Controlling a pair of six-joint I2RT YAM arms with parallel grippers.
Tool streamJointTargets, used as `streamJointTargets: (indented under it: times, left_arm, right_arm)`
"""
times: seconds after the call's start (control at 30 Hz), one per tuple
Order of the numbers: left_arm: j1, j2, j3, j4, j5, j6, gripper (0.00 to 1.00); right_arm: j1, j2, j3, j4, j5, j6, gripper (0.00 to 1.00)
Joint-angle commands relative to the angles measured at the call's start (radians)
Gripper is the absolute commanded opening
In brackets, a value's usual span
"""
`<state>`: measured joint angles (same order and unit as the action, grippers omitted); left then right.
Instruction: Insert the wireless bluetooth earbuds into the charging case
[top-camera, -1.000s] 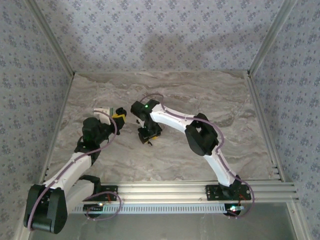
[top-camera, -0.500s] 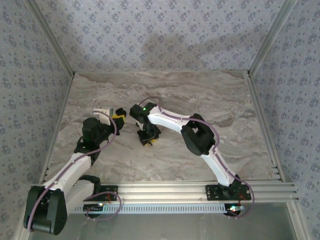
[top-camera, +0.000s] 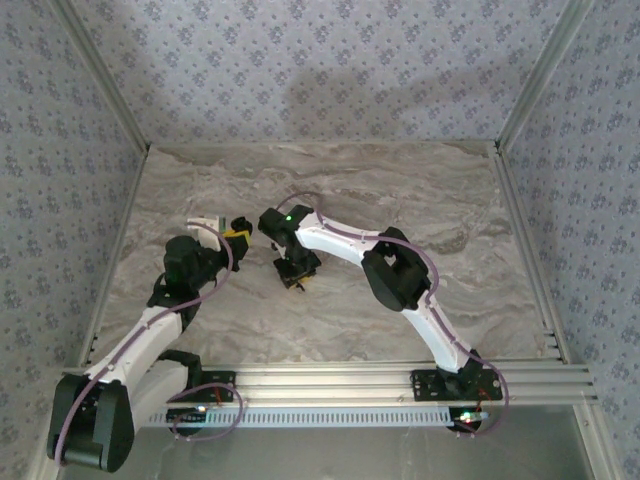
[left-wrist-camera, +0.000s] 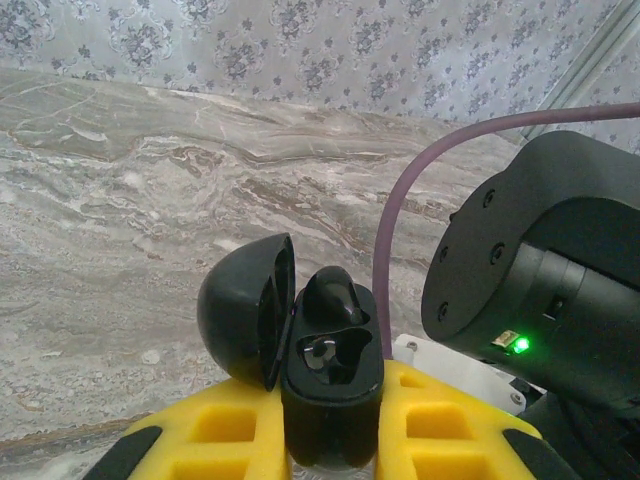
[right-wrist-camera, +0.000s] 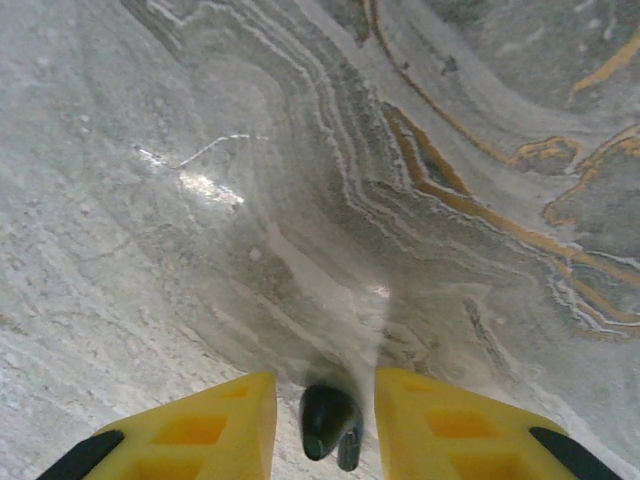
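Top external: the left arm reaches in over the left half of the table (top-camera: 400, 180), about midway between the near and far edges. The left gripper (top-camera: 236, 226) has its yellow fingers clamped on the charging case (top-camera: 241, 220), a small black thing here. The right arm bends in from the near right. The right gripper (top-camera: 292, 280) points down at the surface just left of the table's middle, near the left gripper but apart from it. Anything under it is too small to make out.

Left wrist: the left gripper (left-wrist-camera: 330, 385) pinches the charging case (left-wrist-camera: 330, 420) at its lower body, one yellow finger on each side. The case stands upright with its lid (left-wrist-camera: 245, 315) swung open to the left. One black earbud (left-wrist-camera: 330, 295) sits in the far slot, its long axis roughly upright and its rounded end poking up above the rim. The near slot (left-wrist-camera: 325, 355) is bare. The right arm's black wrist housing (left-wrist-camera: 540, 300), green light on, sits close on the right.

Right wrist: the right gripper (right-wrist-camera: 325, 378) is low over the marble, its fingers partly spread. The second earbud (right-wrist-camera: 328, 418) lies between them with a narrow gap on each side; no contact is visible. Its long axis runs roughly along the fingers, with the fat rounded end away from the camera and the thin stem end toward it.
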<state>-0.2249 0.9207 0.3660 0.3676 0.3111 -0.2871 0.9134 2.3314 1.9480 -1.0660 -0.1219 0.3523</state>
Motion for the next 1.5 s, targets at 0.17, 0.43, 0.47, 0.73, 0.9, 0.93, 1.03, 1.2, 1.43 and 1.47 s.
streamJointTargets:
  times: [0.17,0.43,0.47,0.73,0.9,0.93,1.03,1.2,1.43,1.47]
  left_arm:
    - [-0.003,-0.023,0.03,0.008,-0.012,0.016,0.16]
    - [-0.002,-0.025,0.031,0.004,-0.013,0.02,0.16]
    - [-0.002,-0.025,0.032,0.002,-0.012,0.02,0.16]
    - [-0.003,-0.025,0.032,0.002,-0.007,0.02,0.16]
    - [-0.004,-0.019,0.031,0.015,0.018,0.017,0.16]
    - [-0.004,-0.016,0.031,0.026,0.036,0.016,0.16]
    - [-0.009,-0.006,0.029,0.082,0.089,0.012,0.16]
    - [-0.036,0.024,0.033,0.184,0.159,0.017,0.16]
    - [-0.124,0.083,0.082,0.281,0.219,0.068,0.15]
    - [-0.139,0.091,0.094,0.283,0.226,0.084,0.15]
  right_arm:
    - [0.013,0.024,-0.014,-0.047,0.035,0.02,0.31]
    - [0.015,0.019,-0.022,-0.026,0.013,0.029,0.23]
    - [0.015,0.016,-0.024,-0.026,0.014,0.031,0.23]
    - [0.011,-0.066,-0.066,-0.016,0.06,0.031,0.21]
    - [-0.005,-0.175,-0.127,0.036,0.077,0.055,0.21]
    - [-0.011,-0.203,-0.147,0.055,0.076,0.063,0.21]
    - [-0.029,-0.313,-0.211,0.118,0.088,0.079,0.2]
    - [-0.064,-0.508,-0.303,0.203,0.135,0.091,0.2]
    - [-0.118,-0.778,-0.434,0.425,0.055,0.033,0.2]
    - [-0.124,-0.808,-0.45,0.456,0.045,0.027,0.2]
